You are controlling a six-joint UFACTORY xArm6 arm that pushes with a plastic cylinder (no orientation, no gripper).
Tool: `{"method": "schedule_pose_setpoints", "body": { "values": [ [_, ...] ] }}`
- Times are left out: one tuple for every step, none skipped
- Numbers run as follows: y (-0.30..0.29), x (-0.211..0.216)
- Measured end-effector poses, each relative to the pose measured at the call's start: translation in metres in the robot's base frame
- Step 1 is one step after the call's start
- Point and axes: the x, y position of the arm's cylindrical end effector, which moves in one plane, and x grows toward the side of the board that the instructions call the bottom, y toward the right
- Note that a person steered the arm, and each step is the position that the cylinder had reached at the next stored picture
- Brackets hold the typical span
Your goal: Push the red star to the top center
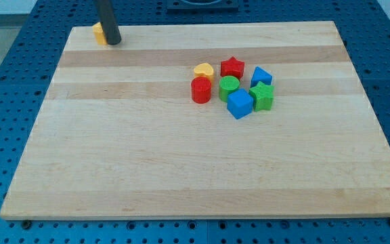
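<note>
Pale wood makes up the board [181, 169], which lies on a blue perforated table [12, 54]. In the single camera view, my tip [114, 42] stands near the board's top-left corner, just to the right of a yellow block [99, 32] whose shape is partly hidden behind the rod; the two look to be touching or nearly so. The rod has no claw, so nothing opens, closes or holds anything.

The red star [232, 67] sits right of centre in the board's upper half, at the top of a tight cluster and well apart from my tip. Just left of it is a yellow heart [204, 70], with a red cylinder [200, 89] below that. A blue triangular block [261, 76] lies to the star's right. Beneath the star come a green cylinder [229, 87], a green star [263, 96] and a blue cube [240, 104].
</note>
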Motion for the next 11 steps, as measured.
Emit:
{"method": "schedule_pose_setpoints", "body": {
  "values": [
    [0.025, 0.018],
    [0.056, 0.044],
    [0.086, 0.079],
    [0.125, 0.102],
    [0.162, 0.103],
    [0.187, 0.103],
    [0.21, 0.113],
    [0.223, 0.135],
    [0.249, 0.145],
    [0.275, 0.146],
    [0.29, 0.146]
  ]
}}
